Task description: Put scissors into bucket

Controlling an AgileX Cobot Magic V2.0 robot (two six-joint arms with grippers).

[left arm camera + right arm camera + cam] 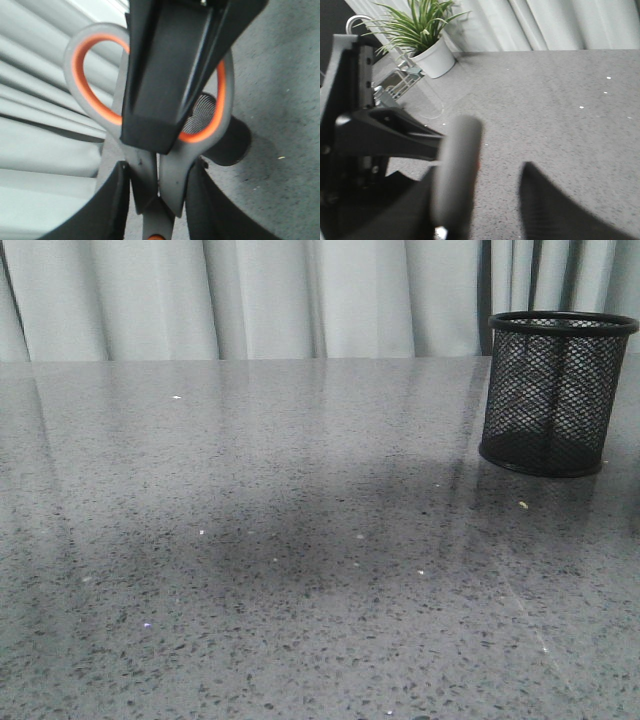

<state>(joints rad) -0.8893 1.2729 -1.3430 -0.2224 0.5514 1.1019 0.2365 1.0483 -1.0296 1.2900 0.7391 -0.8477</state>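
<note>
**Scissors in my left gripper, bucket far right on the table**

Scissors (150, 170) fill my left wrist view, very close to the lens. My left gripper (155, 200) is closed on them: the two dark fingers (107, 210) press from both sides on the grey shanks just under the finger loops. I see both oval loops, grey outside and lined in orange. One loop is free at about 10 o'clock of the picture; the other is partly covered by a black part of the gripper that crosses the middle. The blades are not visible, so I cannot tell where they point.

Through the covered loop I see a piece of black mesh and a dark round base. This is the bucket (227, 142), standing on the grey table (280, 90) behind the scissors.

From the front camera, the bucket (556, 392) stands upright at about 2 o'clock, near the far edge of the speckled table (300, 570), in front of the pale curtain (260, 295). No arm shows there.

In the right wrist view, the right gripper (485, 200) is blurred. Something grey and rounded lies beside one finger; I cannot tell what it is, or whether the gripper grasps it. A potted plant (427, 37) stands at the far table edge.
</note>
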